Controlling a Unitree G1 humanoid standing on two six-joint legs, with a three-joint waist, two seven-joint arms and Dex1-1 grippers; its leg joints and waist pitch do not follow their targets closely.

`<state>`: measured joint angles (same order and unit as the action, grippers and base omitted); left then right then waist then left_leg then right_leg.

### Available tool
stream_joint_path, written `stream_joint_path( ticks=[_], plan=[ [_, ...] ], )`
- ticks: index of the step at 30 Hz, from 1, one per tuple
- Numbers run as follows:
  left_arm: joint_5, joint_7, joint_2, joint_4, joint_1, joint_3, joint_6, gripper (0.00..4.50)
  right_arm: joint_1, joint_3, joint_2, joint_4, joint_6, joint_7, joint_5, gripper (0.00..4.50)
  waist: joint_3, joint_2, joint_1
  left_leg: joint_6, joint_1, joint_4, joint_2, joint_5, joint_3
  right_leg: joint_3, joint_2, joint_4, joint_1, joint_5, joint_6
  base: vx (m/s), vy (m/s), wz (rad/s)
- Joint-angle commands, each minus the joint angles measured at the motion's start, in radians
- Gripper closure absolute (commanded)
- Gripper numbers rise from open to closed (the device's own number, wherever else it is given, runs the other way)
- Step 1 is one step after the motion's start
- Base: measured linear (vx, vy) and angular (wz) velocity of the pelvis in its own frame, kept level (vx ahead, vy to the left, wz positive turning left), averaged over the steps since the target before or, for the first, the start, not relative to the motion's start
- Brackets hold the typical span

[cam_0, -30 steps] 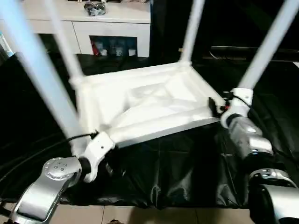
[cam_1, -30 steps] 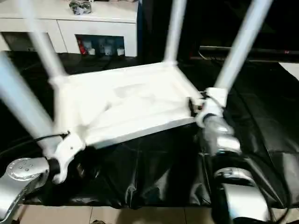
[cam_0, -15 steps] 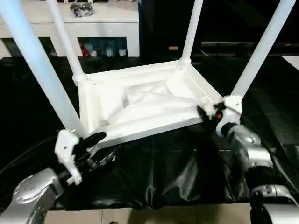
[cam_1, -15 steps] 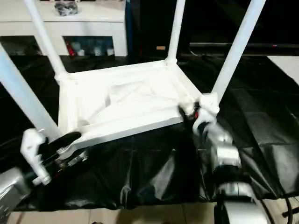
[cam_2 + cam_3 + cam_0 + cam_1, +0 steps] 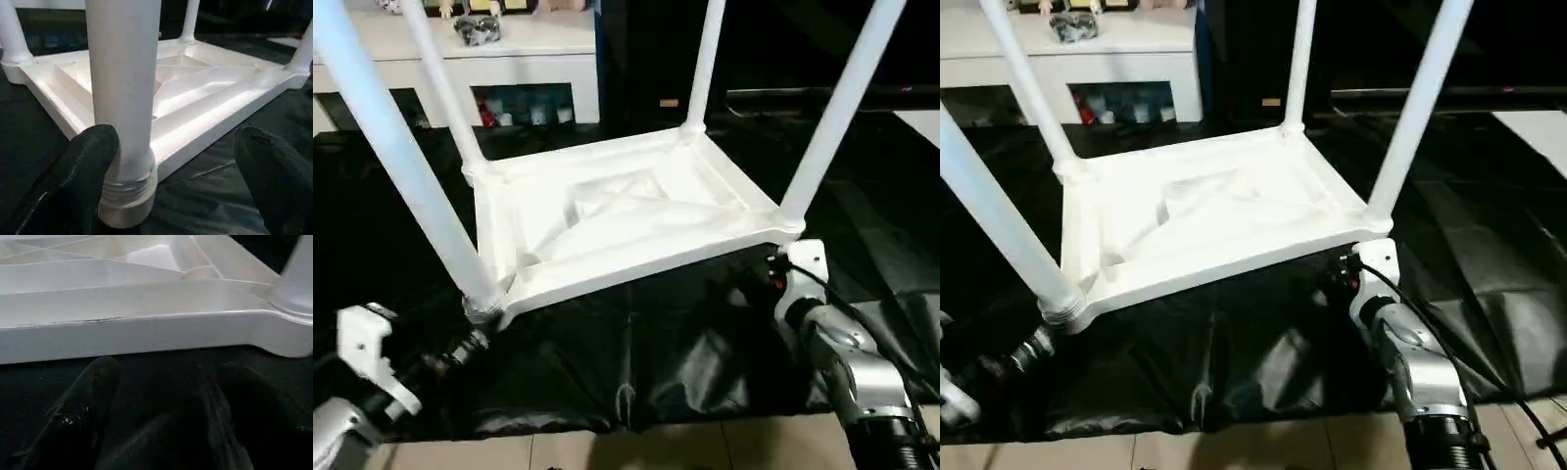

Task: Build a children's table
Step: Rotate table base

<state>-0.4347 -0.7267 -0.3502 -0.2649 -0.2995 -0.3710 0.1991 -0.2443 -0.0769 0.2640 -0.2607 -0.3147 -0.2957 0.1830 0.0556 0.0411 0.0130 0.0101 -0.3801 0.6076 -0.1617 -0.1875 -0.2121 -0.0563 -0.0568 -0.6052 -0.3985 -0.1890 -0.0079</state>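
Note:
The children's table [image 5: 626, 211] lies upside down on a black sheet, ribbed underside up. All its legs stand in the corner sockets, among them the near-left leg [image 5: 401, 166] and the near-right leg [image 5: 837, 108]. My left gripper [image 5: 181, 166] is open just in front of the near-left leg's base [image 5: 127, 196]. One finger [image 5: 83, 161] is close beside that base and the other is far off to the side. My right gripper [image 5: 166, 416] is open and empty, low on the sheet, facing the table's near edge [image 5: 146, 333] beside the near-right corner [image 5: 788, 223].
The black sheet [image 5: 656, 372] covers the floor under the table, wrinkled near me. Its front edge meets pale floor tiles [image 5: 705, 446]. A white cabinet [image 5: 509, 69] with small items on top stands at the back left. A black cable [image 5: 832, 313] runs along my right forearm.
Both grippers have drawn back toward me from the table's near corners. The left one has come off the near-left leg's base. The head view has shifted.

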Motion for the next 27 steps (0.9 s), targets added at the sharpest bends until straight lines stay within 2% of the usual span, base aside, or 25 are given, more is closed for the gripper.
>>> stream_joint_path(
  ticks=[1,3,4,5,6,7,8,10,11,12,13,14,15,16,17,18,19,20,21,22,23,24,25,26,27],
  plan=[
    [0.027,0.018,-0.016,0.008,0.018,0.001,-0.009,0.15,-0.018,-0.018,-0.002,0.018,-0.032,0.028,-0.012,0.75,-0.036,0.008,0.01,0.055,0.046,-0.08,-0.061,-0.533,0.064,0.038,-0.073,0.132,-0.005,-0.648,-0.043,0.0,0.0,0.0],
    [0.037,0.036,-0.023,0.011,0.046,0.015,-0.015,0.15,-0.024,-0.016,-0.005,0.023,-0.045,0.035,-0.013,0.75,-0.038,0.013,0.016,0.059,0.048,-0.083,-0.062,-0.553,0.07,0.032,-0.073,0.13,-0.001,-0.625,-0.046,0.0,0.0,0.0],
    [0.05,0.048,-0.026,0.016,0.066,0.027,-0.017,0.15,-0.032,-0.011,-0.005,0.011,-0.041,0.035,-0.019,0.75,-0.039,0.014,0.019,0.062,0.038,-0.091,-0.064,-0.558,0.075,0.029,-0.073,0.124,0.01,-0.585,-0.053,0.0,0.0,0.0],
    [0.059,0.062,-0.021,0.031,0.106,0.049,-0.023,0.15,-0.048,0.0,-0.006,-0.013,-0.034,0.035,-0.029,0.75,-0.039,0.004,0.02,0.063,0.036,-0.093,-0.064,-0.563,0.076,0.03,-0.076,0.122,0.011,-0.571,-0.06,0.0,0.0,0.0],
    [0.059,0.062,-0.021,0.031,0.106,0.049,-0.023,0.15,-0.048,0.0,-0.006,-0.013,-0.034,0.035,-0.029,0.75,-0.04,0.007,0.018,0.065,0.042,-0.091,-0.063,-0.565,0.074,0.032,-0.078,0.122,0.007,-0.575,-0.064,0.0,0.0,0.0],
    [0.062,0.063,-0.017,0.039,0.125,0.06,-0.029,0.15,-0.06,0.007,-0.007,-0.031,-0.028,0.034,-0.034,0.75,-0.04,0.005,0.018,0.066,0.046,-0.087,-0.061,-0.564,0.072,0.033,-0.079,0.126,0.002,-0.58,-0.07,0.0,0.0,0.0],
    [0.061,0.042,-0.014,0.053,0.159,0.083,-0.04,0.15,-0.091,0.026,-0.006,-0.084,-0.009,0.026,-0.049,0.75,-0.038,0.004,0.016,0.061,0.057,-0.076,-0.057,-0.567,0.071,0.028,-0.084,0.136,-0.005,-0.616,-0.072,0.0,0.0,0.0],
    [0.05,0.018,-0.005,0.066,0.199,0.109,-0.04,0.15,-0.131,0.041,-0.008,-0.152,0.01,0.013,-0.06,0.75,-0.038,0.006,0.016,0.064,0.057,-0.082,-0.062,-0.581,0.074,0.023,-0.081,0.137,0.0,-0.602,-0.073,-0.03,0.008,0.0],
    [0.045,0.01,0.001,0.071,0.22,0.122,-0.039,0.15,-0.151,0.047,-0.009,-0.185,0.018,0.009,-0.066,0.75,-0.037,0.008,0.017,0.073,0.064,-0.085,-0.064,-0.612,0.074,0.019,-0.076,0.136,-0.002,-0.581,-0.076,0.0,0.0,0.0],
    [0.04,0.006,0.003,0.074,0.228,0.127,-0.035,0.15,-0.159,0.05,-0.009,-0.199,0.023,0.009,-0.07,0.75,-0.036,0.003,0.018,0.078,0.066,-0.086,-0.065,-0.628,0.074,0.017,-0.074,0.136,-0.004,-0.572,-0.08,0.0,0.0,0.0],
    [0.036,0.004,0.005,0.079,0.245,0.137,-0.022,0.15,-0.175,0.055,-0.009,-0.224,0.031,0.007,-0.076,0.75,-0.036,0.006,0.017,0.082,0.067,-0.087,-0.064,-0.641,0.074,0.016,-0.074,0.134,-0.004,-0.563,-0.082,0.0,0.0,0.0],
    [0.044,-0.001,0.001,0.099,0.282,0.159,-0.013,0.15,-0.204,0.061,-0.012,-0.271,0.044,0.004,-0.084,0.75,-0.034,0.0,0.019,0.088,0.069,-0.089,-0.064,-0.669,0.073,0.012,-0.073,0.135,-0.004,-0.568,-0.081,0.0,0.0,0.0],
    [0.047,-0.004,-0.001,0.107,0.293,0.165,-0.011,0.15,-0.213,0.063,-0.013,-0.286,0.048,0.003,-0.087,0.75,-0.031,0.003,0.02,0.091,0.072,-0.09,-0.062,-0.689,0.075,0.007,-0.072,0.134,-0.006,-0.58,-0.078,0.0,0.0,0.0],
    [0.055,-0.007,-0.007,0.133,0.32,0.181,0.0,0.15,-0.235,0.066,-0.016,-0.323,0.061,0.001,-0.096,0.75,-0.028,-0.003,0.025,0.094,0.076,-0.09,-0.059,-0.72,0.073,-0.005,-0.068,0.143,-0.005,-0.614,-0.06,-0.053,0.018,-0.05],
    [0.088,-0.009,-0.02,0.19,0.369,0.208,0.011,0.15,-0.277,0.07,-0.024,-0.395,0.083,-0.004,-0.107,0.75,-0.023,-0.01,0.032,0.098,0.078,-0.098,-0.06,-0.756,0.072,-0.026,-0.059,0.143,-0.003,-0.652,-0.042,-0.053,0.018,-0.05],
    [0.098,-0.011,-0.023,0.211,0.385,0.217,0.008,0.15,-0.293,0.071,-0.026,-0.424,0.095,-0.006,-0.111,0.75,-0.021,0.01,0.026,0.108,0.062,-0.134,-0.069,-0.804,0.062,-0.053,-0.038,0.113,0.021,-0.615,-0.04,-0.065,0.002,-0.04],
    [0.106,-0.01,-0.025,0.228,0.398,0.223,0.008,0.15,-0.304,0.074,-0.026,-0.446,0.103,-0.006,-0.116,0.75,-0.016,0.019,0.016,0.114,0.019,-0.186,-0.088,-0.837,0.05,-0.06,-0.02,0.042,0.062,-0.529,-0.053,-0.129,-0.017,0.02],
    [0.12,0.004,-0.027,0.25,0.413,0.229,0.021,0.15,-0.314,0.078,-0.026,-0.466,0.112,-0.004,-0.122,0.75,-0.03,0.011,-0.061,0.119,-0.067,-0.258,-0.093,-0.825,-0.028,-0.039,-0.014,-0.136,0.125,-0.227,-0.057,-0.129,-0.017,0.02],
    [0.147,0.014,-0.028,0.287,0.432,0.238,0.005,0.15,-0.33,0.084,-0.026,-0.493,0.125,-0.004,-0.128,0.75,-0.044,-0.039,-0.056,0.119,-0.026,-0.231,-0.085,-0.709,-0.035,0.013,-0.029,-0.133,0.101,-0.383,-0.036,-0.093,-0.059,0.07],
    [0.158,0.022,-0.029,0.316,0.449,0.244,0.014,0.15,-0.344,0.087,-0.027,-0.515,0.136,-0.003,-0.131,0.75,-0.051,-0.124,-0.045,0.088,0.114,0.095,-0.03,-0.342,0.001,0.081,-0.144,0.139,-0.098,-1.041,0.065,0.12,-0.138,0.08],
    [0.165,0.027,-0.029,0.338,0.461,0.249,0.021,0.15,-0.355,0.088,-0.028,-0.532,0.145,-0.003,-0.133,0.75,-0.05,-0.081,-0.046,0.0,-0.043,0.102,0.022,-0.063,0.104,0.164,-0.176,0.106,0.046,-0.921,0.028,0.12,-0.138,0.08],
    [0.17,0.031,-0.03,0.347,0.466,0.252,0.018,0.15,-0.36,0.088,-0.029,-0.538,0.149,-0.004,-0.134,0.75,-0.062,-0.061,-0.071,0.008,-0.056,0.066,0.008,-0.026,0.109,0.136,-0.163,0.077,0.078,-0.79,0.007,0.181,-0.12,-0.11],
    [0.187,0.066,-0.028,0.368,0.48,0.254,0.025,0.15,-0.367,0.087,-0.031,-0.544,0.157,-0.01,-0.132,0.75,-0.055,-0.054,-0.078,0.015,-0.039,0.016,-0.027,-0.038,0.105,0.115,-0.141,0.067,0.058,-0.663,-0.032,0.026,-0.059,0.09],
    [0.2,0.094,-0.028,0.376,0.488,0.255,0.026,0.15,-0.371,0.085,-0.033,-0.553,0.165,-0.013,-0.133,0.75,-0.079,-0.019,-0.069,0.028,0.057,-0.022,-0.066,-0.077,0.08,0.064,-0.049,0.01,-0.009,-0.159,-0.177,0.026,-0.059,0.09],
    [0.2,0.102,-0.024,0.376,0.49,0.253,0.025,0.15,-0.371,0.084,-0.034,-0.556,0.168,-0.014,-0.134,0.75,-0.076,-0.021,-0.052,0.018,0.039,-0.031,-0.067,-0.083,0.078,0.06,-0.043,0.0,0.007,-0.063,-0.219,-0.056,-0.042,0.31]
  ],
)
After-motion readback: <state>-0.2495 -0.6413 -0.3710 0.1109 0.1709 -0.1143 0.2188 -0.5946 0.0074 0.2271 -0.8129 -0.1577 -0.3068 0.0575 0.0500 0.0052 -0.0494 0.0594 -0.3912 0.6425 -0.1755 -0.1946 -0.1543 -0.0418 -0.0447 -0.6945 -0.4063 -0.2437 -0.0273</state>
